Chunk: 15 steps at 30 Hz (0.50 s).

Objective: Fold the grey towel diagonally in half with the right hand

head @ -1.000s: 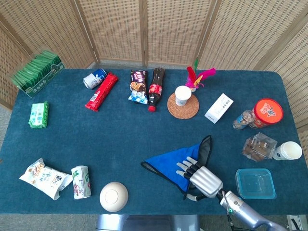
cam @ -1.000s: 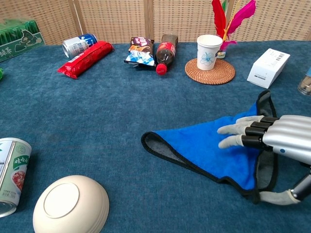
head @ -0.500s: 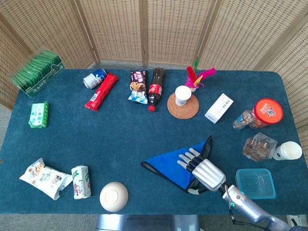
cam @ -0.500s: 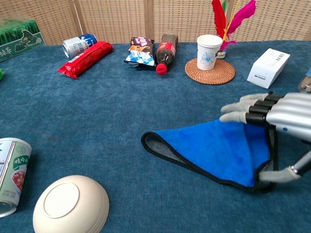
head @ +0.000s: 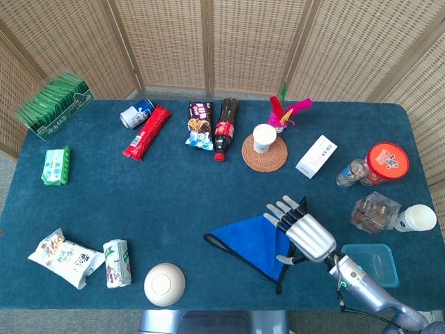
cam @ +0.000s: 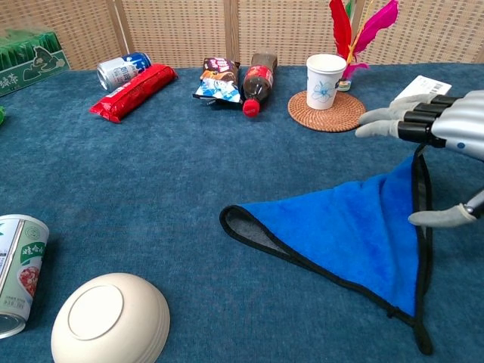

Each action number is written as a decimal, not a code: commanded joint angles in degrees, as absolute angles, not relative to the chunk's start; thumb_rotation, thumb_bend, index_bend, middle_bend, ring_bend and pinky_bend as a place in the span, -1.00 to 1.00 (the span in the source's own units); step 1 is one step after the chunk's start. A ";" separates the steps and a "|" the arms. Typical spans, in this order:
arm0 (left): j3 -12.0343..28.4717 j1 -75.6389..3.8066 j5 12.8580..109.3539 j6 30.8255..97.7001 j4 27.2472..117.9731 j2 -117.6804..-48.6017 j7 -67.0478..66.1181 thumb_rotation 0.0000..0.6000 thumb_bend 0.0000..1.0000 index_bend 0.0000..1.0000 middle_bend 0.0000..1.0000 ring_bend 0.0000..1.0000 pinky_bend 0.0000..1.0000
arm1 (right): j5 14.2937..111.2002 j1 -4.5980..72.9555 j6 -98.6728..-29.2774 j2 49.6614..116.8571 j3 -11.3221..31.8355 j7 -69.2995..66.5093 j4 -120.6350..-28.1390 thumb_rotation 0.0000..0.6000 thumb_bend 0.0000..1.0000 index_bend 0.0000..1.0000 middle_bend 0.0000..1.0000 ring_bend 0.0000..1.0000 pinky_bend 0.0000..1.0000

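Near the front right of the blue surface (head: 174, 202), the towel (head: 254, 240) lay flat as a triangle, its blue side up and a little grey showing at its left corner. The right robot hand (head: 300, 229) was above its right edge, fingers (cam: 386, 121) spread and holding nothing. A white bowl (head: 164, 284) stood upside down to the towel's left.

A folded blue towel (cam: 344, 227) is seen at lower right, the right hand (cam: 439, 125) raised above it with fingers spread.
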State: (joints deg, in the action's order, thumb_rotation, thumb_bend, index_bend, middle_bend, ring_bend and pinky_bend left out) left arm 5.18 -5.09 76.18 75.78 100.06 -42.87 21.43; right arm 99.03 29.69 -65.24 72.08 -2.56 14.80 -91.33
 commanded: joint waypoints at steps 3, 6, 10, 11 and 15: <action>5.15 -5.16 76.43 75.65 100.02 -42.80 21.86 1.00 -0.65 -0.88 -1.00 -1.00 -1.00 | 97.60 30.20 -65.29 72.37 -1.19 12.26 -89.62 -0.11 -0.51 -0.92 -1.00 -1.00 -1.00; 5.10 -5.16 76.69 75.65 99.98 -42.70 22.26 1.00 -0.65 -0.88 -1.00 -1.00 -1.00 | 97.38 30.23 -66.11 72.36 -0.55 10.95 -88.86 -0.11 -0.51 -0.92 -1.00 -1.00 -1.00; 4.99 -5.06 77.27 75.83 99.83 -42.54 23.11 1.00 -0.65 -0.88 -1.00 -1.00 -1.00 | 96.76 30.11 -68.36 72.62 1.11 8.70 -87.09 -0.11 -0.51 -0.91 -1.00 -1.00 -1.00; 4.93 -5.01 77.44 75.87 99.79 -42.51 23.44 1.00 -0.65 -0.88 -1.00 -1.00 -1.00 | 96.23 30.06 -68.91 72.78 1.71 7.81 -86.42 -0.11 -0.51 -0.91 -1.00 -1.00 -1.00; 4.80 -4.78 78.00 76.19 99.48 -42.27 24.74 1.00 -0.65 -0.88 -1.00 -1.00 -1.00 | 95.22 29.94 -71.08 73.30 3.37 3.41 -83.34 -0.10 -0.50 -0.91 -1.00 -1.00 -1.00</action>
State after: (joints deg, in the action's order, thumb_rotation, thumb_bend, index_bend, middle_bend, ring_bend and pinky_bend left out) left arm 4.86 -4.87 77.82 76.07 99.59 -42.37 24.43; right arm 95.85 30.05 -69.58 72.90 2.23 5.69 -85.31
